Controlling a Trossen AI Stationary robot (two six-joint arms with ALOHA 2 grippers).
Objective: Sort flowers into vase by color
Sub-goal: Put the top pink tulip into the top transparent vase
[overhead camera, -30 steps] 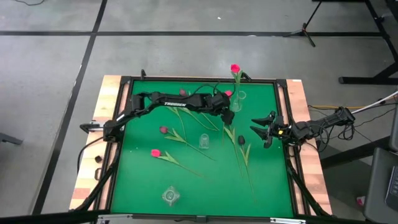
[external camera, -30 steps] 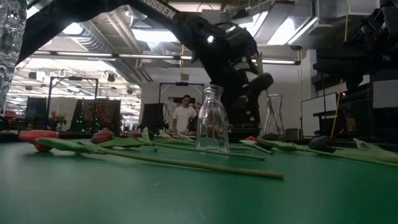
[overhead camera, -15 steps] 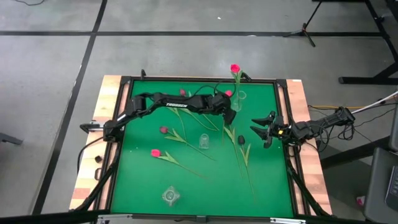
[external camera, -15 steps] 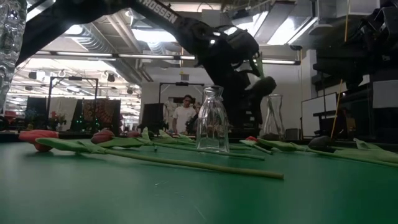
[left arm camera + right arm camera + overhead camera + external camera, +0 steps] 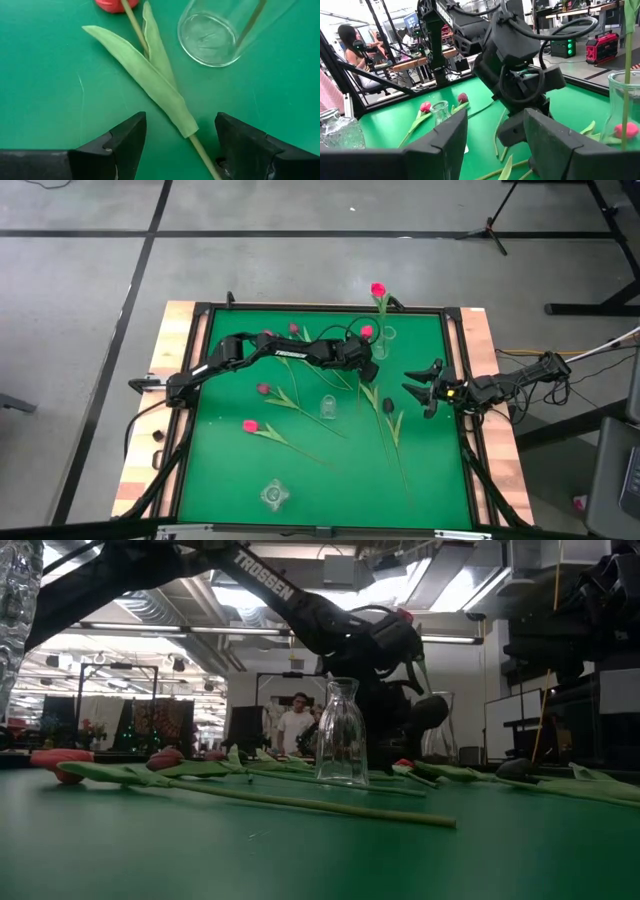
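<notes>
left arm has dropped lower and pulled slightly back from the far vase over the last second; right arm hasn't budged.

left pincer [image 5: 177,150] is spread wide, gripping nothing, hovering low over a red tulip [image 5: 116,5] lying on the desk [image 5: 230,480]. stem [image 5: 202,157] and leaf [image 5: 145,80] run between the fingers. the vase at the far edge [image 5: 385,337] sits just beside it and already carries one red tulip [image 5: 377,290], standing tall.

right pincer [image 5: 420,392] is parked open near the right edge of the desk, idle.

other flowers lie loose on the desk: a mauve one [image 5: 263,389], a pink-red one [image 5: 250,425], a near-black one [image 5: 388,407]. middle vase [image 5: 328,408] and near vase [image 5: 273,496] look empty.

risks as i see them:
- stem is thin and sits off-centre toward one finger; the close could miss it or pinch only the leaf, and the flower would slip out on the lift.
- vase is very close to the wrist; a swing could knock it over, dumping the tulip already inside.
- long stem could drag across neighbouring stems and scatter them.
- narrow vase mouth, floppy stem: insertion could snag on the rim.
</notes>
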